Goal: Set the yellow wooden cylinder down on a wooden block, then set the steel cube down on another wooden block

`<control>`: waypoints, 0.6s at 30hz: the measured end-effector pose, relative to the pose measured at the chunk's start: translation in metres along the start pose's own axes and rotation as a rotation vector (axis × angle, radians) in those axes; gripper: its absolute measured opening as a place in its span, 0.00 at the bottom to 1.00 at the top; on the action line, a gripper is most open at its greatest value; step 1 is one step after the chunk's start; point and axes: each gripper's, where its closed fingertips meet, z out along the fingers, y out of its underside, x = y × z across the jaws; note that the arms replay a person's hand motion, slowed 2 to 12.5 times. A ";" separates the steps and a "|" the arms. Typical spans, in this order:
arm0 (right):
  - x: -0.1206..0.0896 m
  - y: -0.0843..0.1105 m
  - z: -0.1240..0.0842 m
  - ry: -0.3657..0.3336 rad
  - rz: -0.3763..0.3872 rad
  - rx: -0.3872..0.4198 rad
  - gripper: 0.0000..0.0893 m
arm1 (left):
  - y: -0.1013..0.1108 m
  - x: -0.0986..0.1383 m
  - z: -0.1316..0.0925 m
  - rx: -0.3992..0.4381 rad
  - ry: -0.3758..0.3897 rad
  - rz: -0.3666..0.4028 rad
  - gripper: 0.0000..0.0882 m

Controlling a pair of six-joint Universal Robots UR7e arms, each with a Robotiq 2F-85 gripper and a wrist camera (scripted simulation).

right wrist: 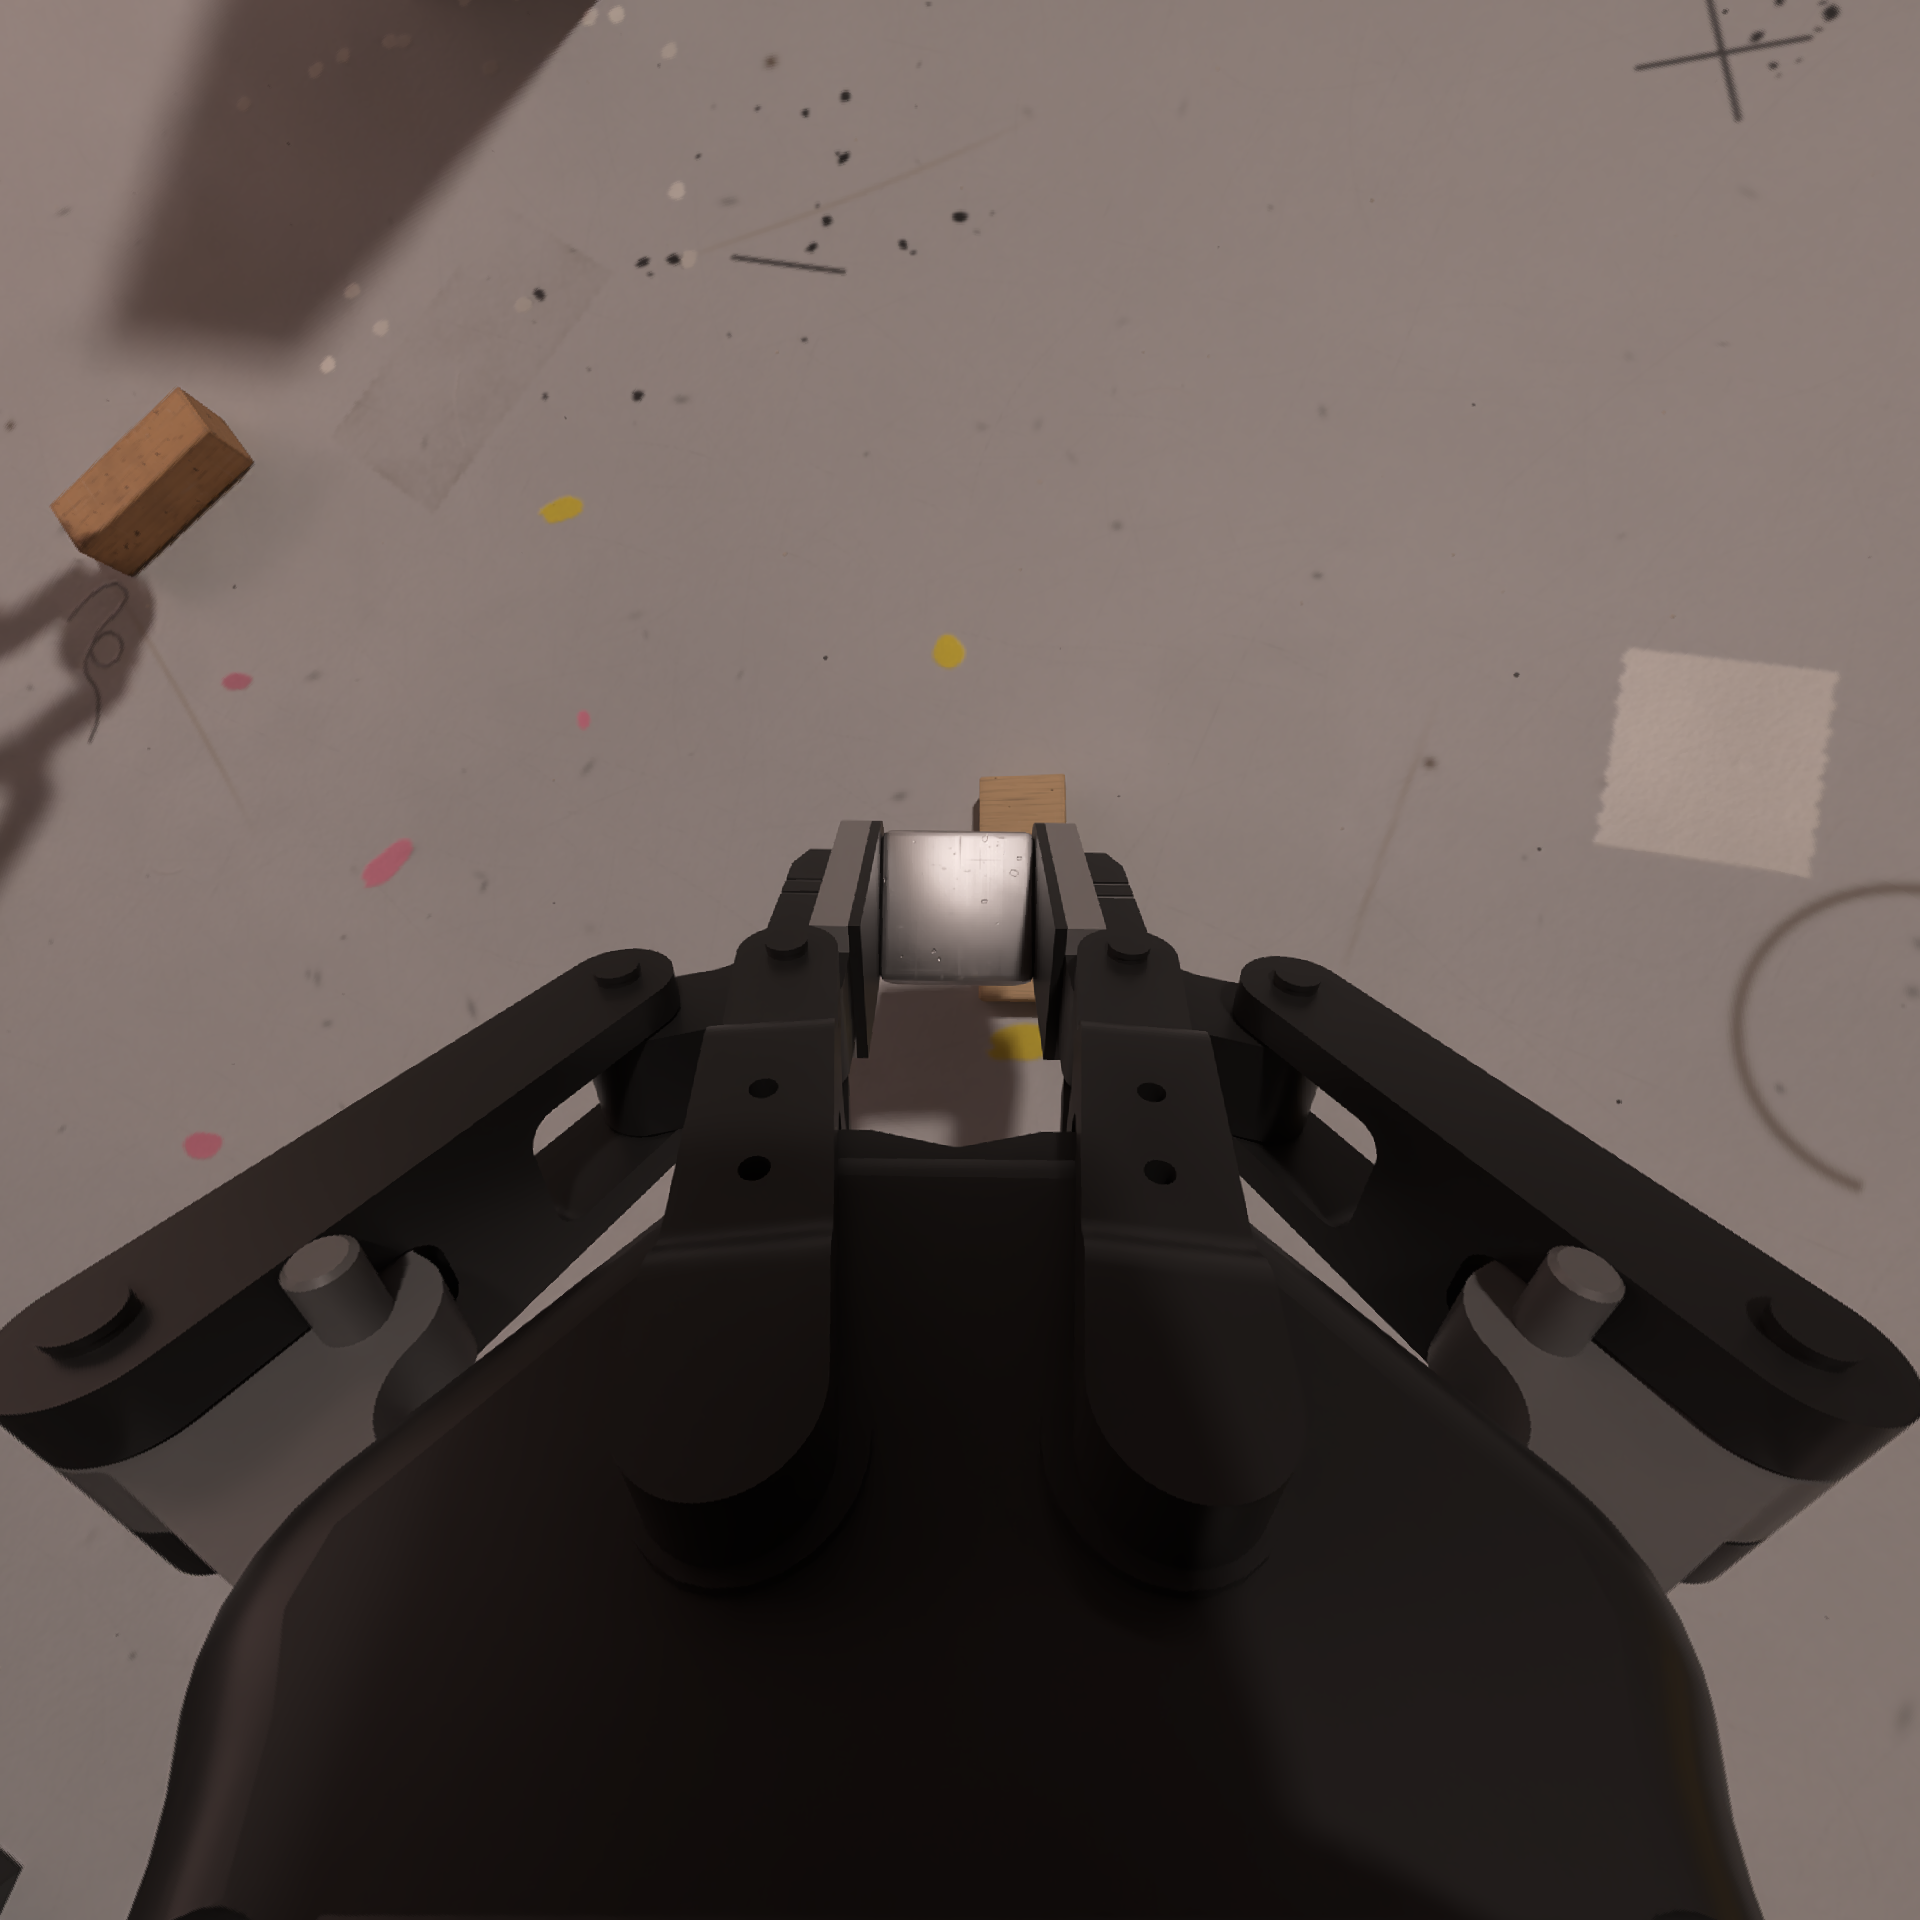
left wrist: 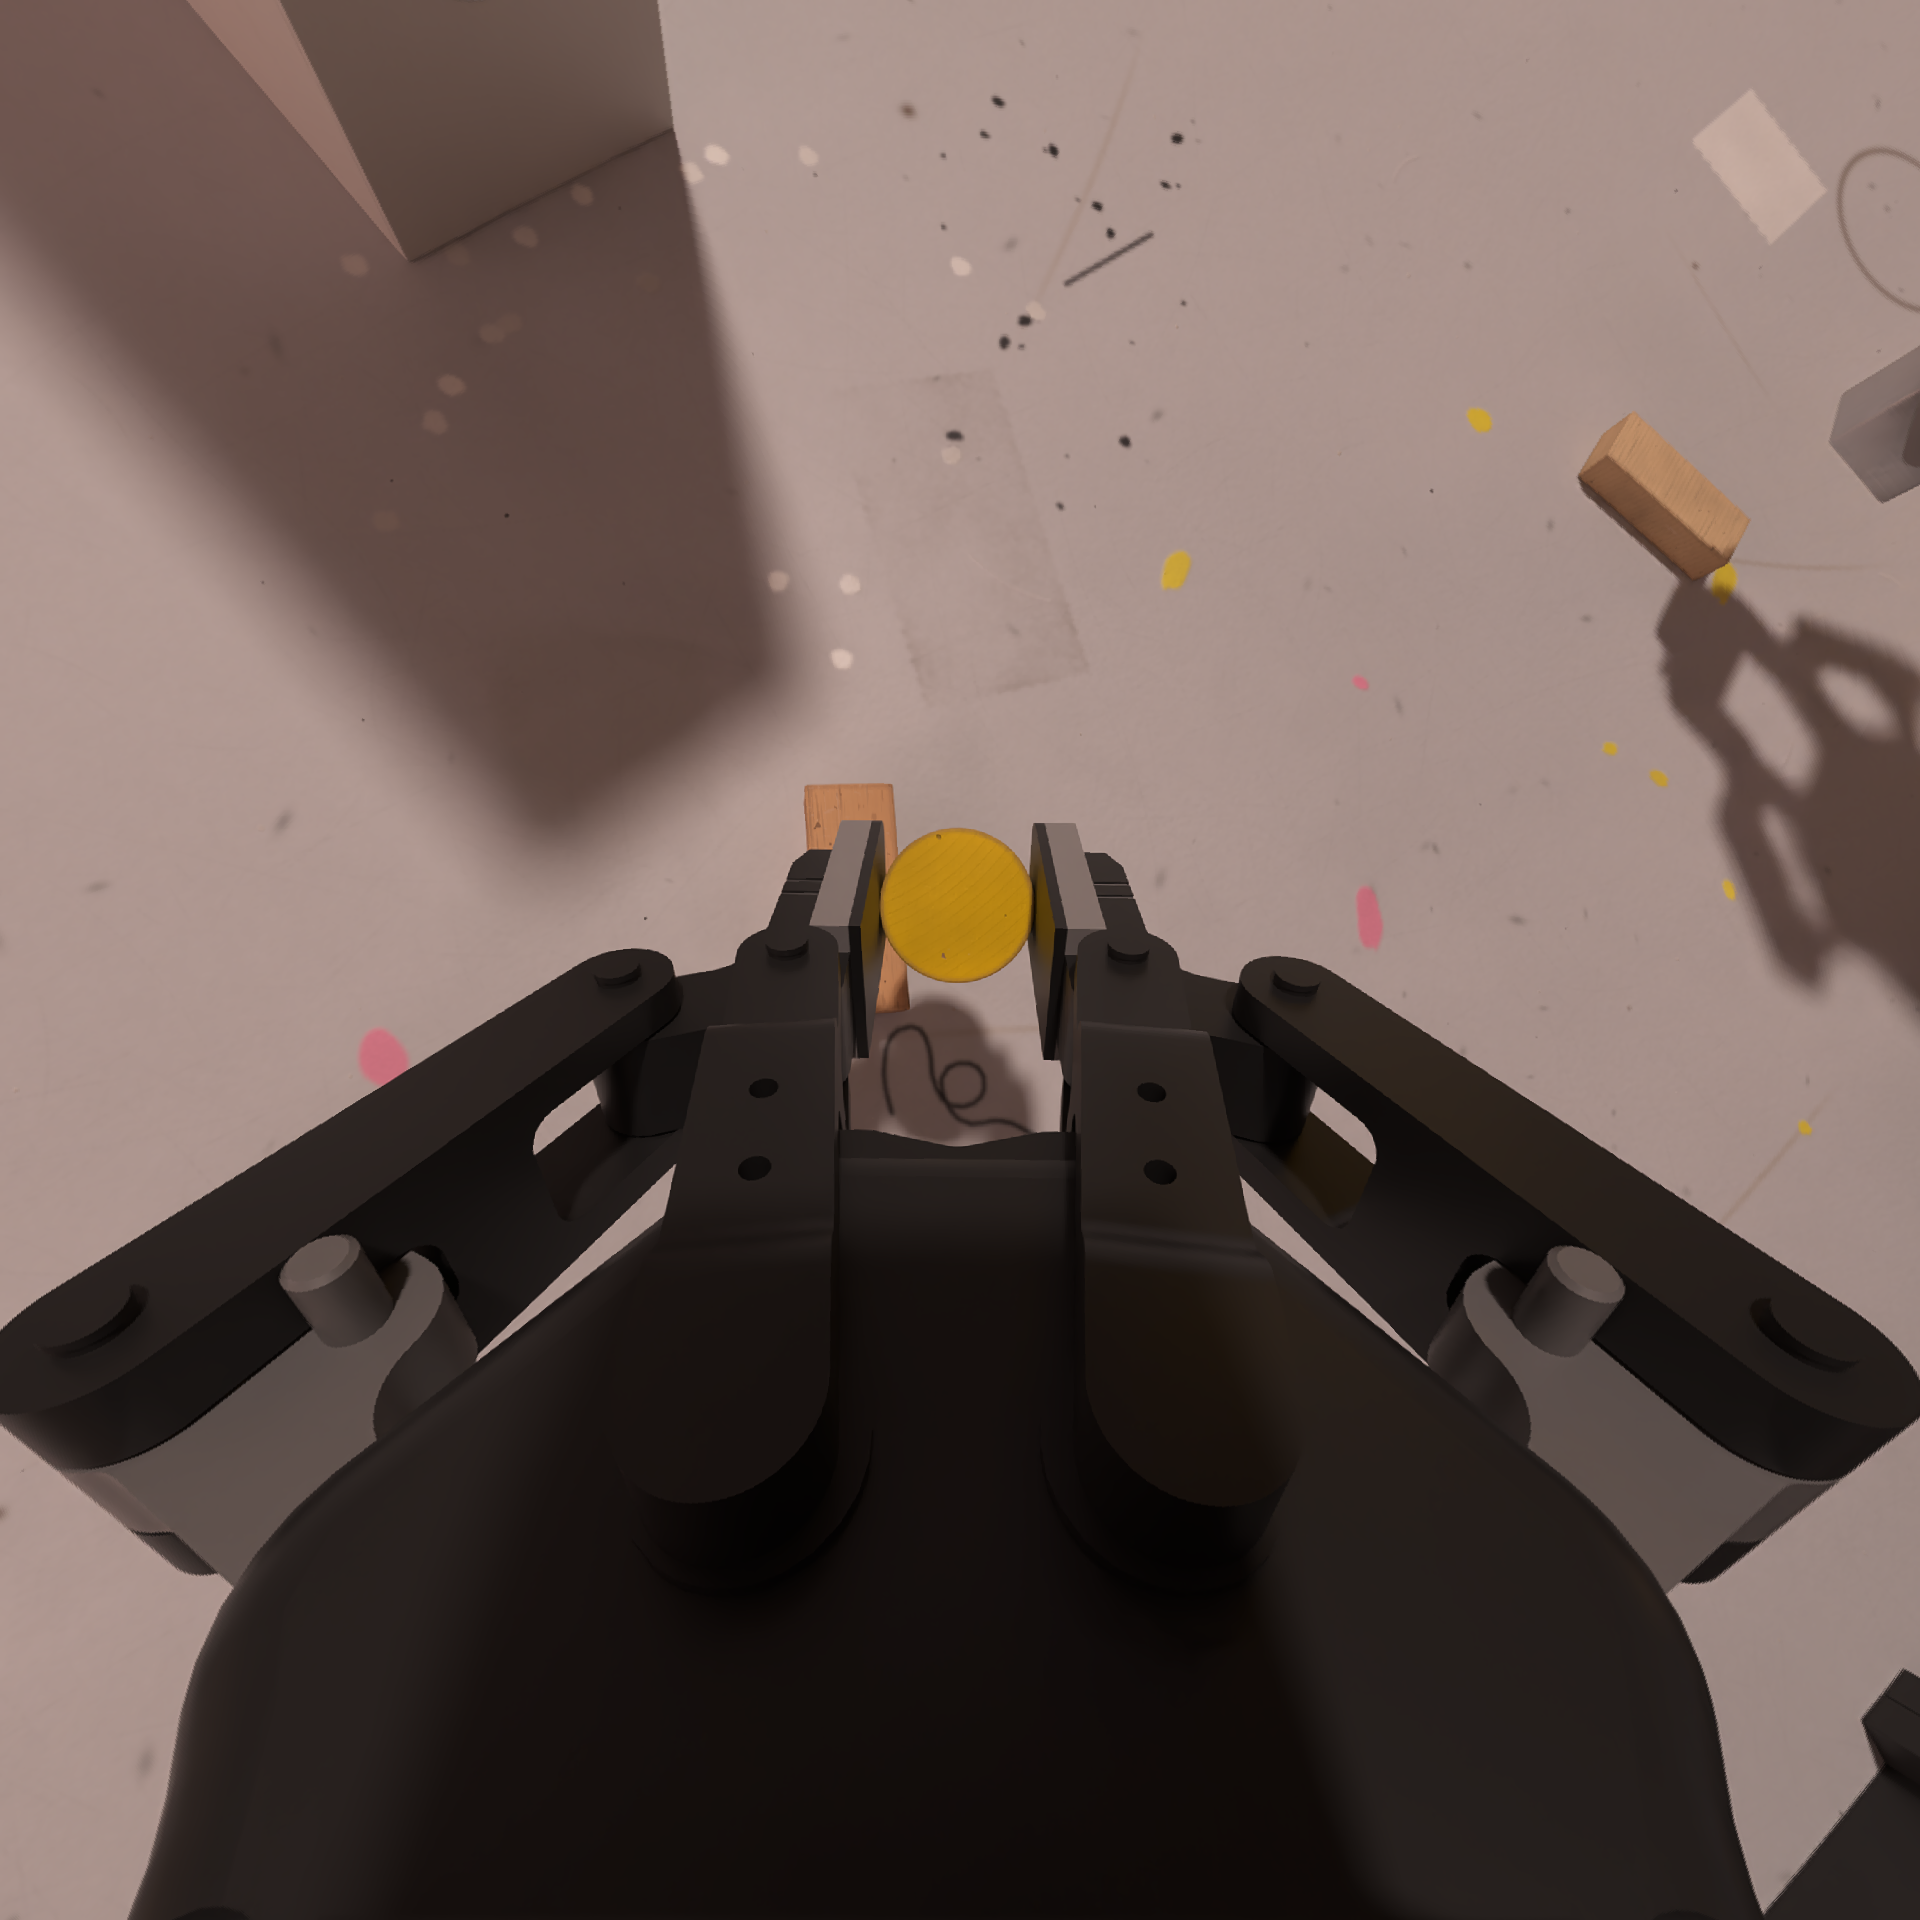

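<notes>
In the left wrist view, my left gripper [left wrist: 956,904] is shut on the yellow wooden cylinder [left wrist: 956,906], seen end-on between the pads. It hangs above the table. A wooden block [left wrist: 847,808] lies below, mostly hidden behind the left finger and the cylinder. In the right wrist view, my right gripper [right wrist: 956,909] is shut on the steel cube [right wrist: 954,907]. A second wooden block [right wrist: 1023,802] lies below it, offset to the right and partly hidden. Each view also shows the other block farther off: one at the right [left wrist: 1662,494], one at the left [right wrist: 151,483].
A tall white box [left wrist: 468,104] stands at the far left and casts a long shadow. A grey shape [left wrist: 1881,436] is cut off at the right edge. A pale paper patch [right wrist: 1714,764] lies flat on the speckled table [right wrist: 1247,416].
</notes>
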 end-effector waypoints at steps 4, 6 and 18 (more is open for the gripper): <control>-0.001 0.003 -0.001 0.005 0.001 -0.006 0.28 | 0.004 0.002 -0.001 -0.016 0.006 -0.007 0.28; -0.002 0.003 -0.002 0.003 0.004 -0.005 0.28 | 0.004 0.002 -0.002 -0.015 0.009 -0.010 0.28; -0.004 -0.006 -0.004 -0.005 0.012 0.020 0.28 | -0.005 -0.002 -0.007 0.005 0.014 -0.017 0.28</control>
